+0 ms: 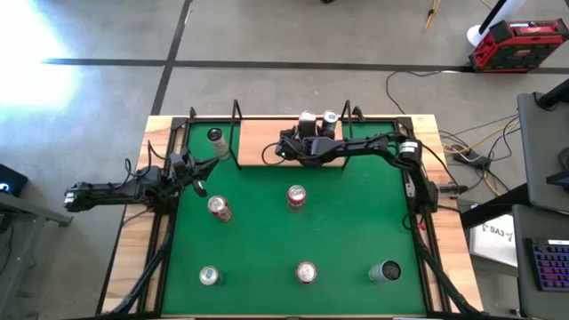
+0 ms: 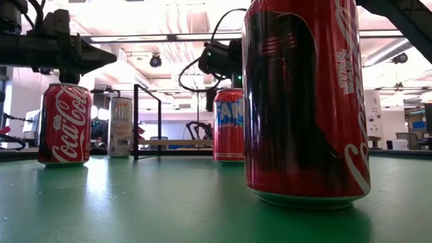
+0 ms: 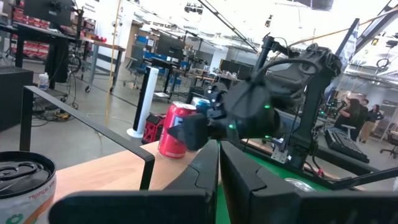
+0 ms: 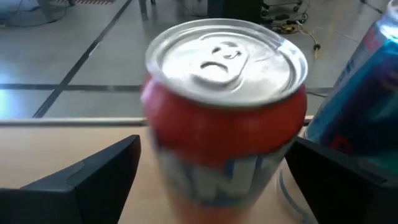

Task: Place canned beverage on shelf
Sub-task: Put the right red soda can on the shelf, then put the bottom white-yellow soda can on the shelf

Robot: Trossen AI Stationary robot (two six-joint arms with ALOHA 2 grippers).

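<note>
I have the right pincer [image 1: 307, 135] over the shelf [image 1: 258, 142], the light wooden board inside black uprights at the far edge of the green mat [image 1: 267, 231], and its fingers stand spread on either side of an orange can [image 4: 227, 118] that sits upright on the wood. Through the right wrist camera I see clear gaps between the can and both fingers, so I judge this can is set down and let go rather than pinched; it stands on its own base, which is why it stays put with nothing squeezing it. Just beside it on the shelf stands a blue can [image 4: 364, 93], placed close so the board keeps room for more. At the shelf's left end, beyond an upright, a pale can [image 1: 215, 136] stands on the green. My left pincer [image 1: 197, 169] waits near that left end of the shelf, fingers pressed together and empty, kept out of the working arm's way. Several cans are still down on the mat in front of the shelf, among them a red one [image 1: 219, 208] and another [image 1: 296, 197] nearer the middle; how many are full I can't quite tell from above.
</note>
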